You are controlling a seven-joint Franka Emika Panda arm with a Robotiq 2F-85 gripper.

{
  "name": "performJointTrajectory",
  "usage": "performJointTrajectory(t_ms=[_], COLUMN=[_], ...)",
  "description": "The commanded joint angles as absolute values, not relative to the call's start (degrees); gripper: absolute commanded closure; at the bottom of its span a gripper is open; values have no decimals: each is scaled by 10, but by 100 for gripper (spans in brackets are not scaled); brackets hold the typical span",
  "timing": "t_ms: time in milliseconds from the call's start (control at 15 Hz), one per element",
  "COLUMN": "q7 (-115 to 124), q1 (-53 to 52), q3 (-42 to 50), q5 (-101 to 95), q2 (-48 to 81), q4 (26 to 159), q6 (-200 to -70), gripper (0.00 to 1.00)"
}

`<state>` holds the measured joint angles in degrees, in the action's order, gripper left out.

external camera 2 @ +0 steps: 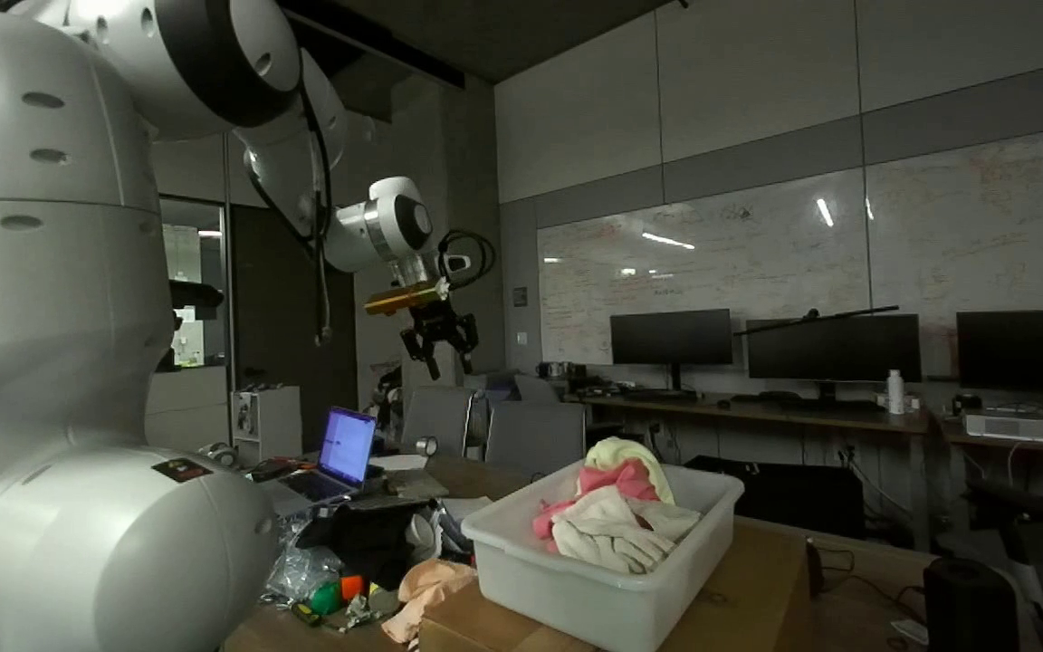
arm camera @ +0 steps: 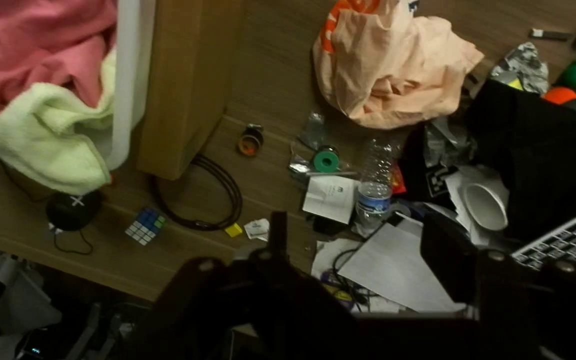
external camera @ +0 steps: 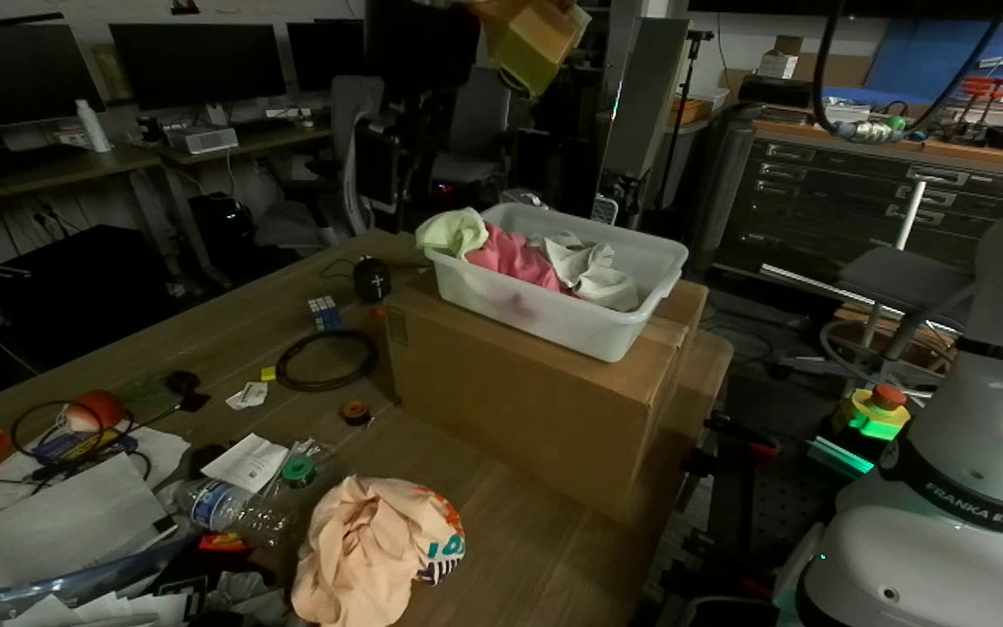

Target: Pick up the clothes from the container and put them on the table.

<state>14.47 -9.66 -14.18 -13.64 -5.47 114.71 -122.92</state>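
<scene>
Currently, wrist view: gripper (arm camera: 353,223) hangs lower centre, jaws apart, unladen; peach cloth (arm camera: 393,75) lies on table (arm camera: 273,70), upper right; pink cloth (arm camera: 43,47) sits in tub (arm camera: 132,75), upper left.

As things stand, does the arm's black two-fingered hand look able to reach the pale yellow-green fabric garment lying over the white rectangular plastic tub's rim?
Probably yes: the open hand holds nothing, and the garment droops over a corner of the tub, that end uncovered; moving across comes first.
</scene>
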Motion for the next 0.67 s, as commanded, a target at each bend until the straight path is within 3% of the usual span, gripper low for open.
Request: performJointTrajectory(t_ms=[0, 600], q7=[186, 187], q1=[-82, 2], q3=[-124, -31], q5=[-182, -168], q2=[-74, -108], q4=[1165, 1235], q6=[-1206, -1238], gripper=[1, 0])
